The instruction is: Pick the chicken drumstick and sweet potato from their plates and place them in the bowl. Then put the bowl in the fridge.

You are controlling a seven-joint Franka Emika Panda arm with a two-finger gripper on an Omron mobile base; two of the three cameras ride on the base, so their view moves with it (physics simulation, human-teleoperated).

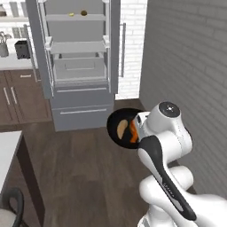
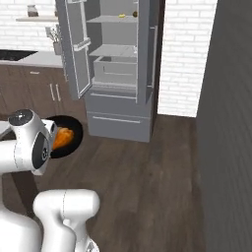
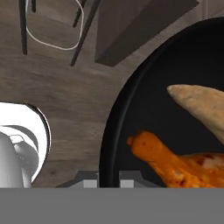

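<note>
Filling the right of the hand view, the black bowl (image 3: 114,131) holds the orange drumstick (image 3: 175,164) at the bottom and the tan sweet potato (image 3: 205,109) above it, the two lying close together, apparently not touching. Both fingertips (image 3: 89,181) show at the bowl's near rim, and the gripper (image 3: 108,180) is closed narrow on that rim, carrying the bowl (image 1: 116,128) above the dark wood floor (image 1: 84,168). Ahead, well apart from the bowl, the fridge (image 1: 80,62) stands with its upper doors open, pale shelves and a drawer showing inside.
</note>
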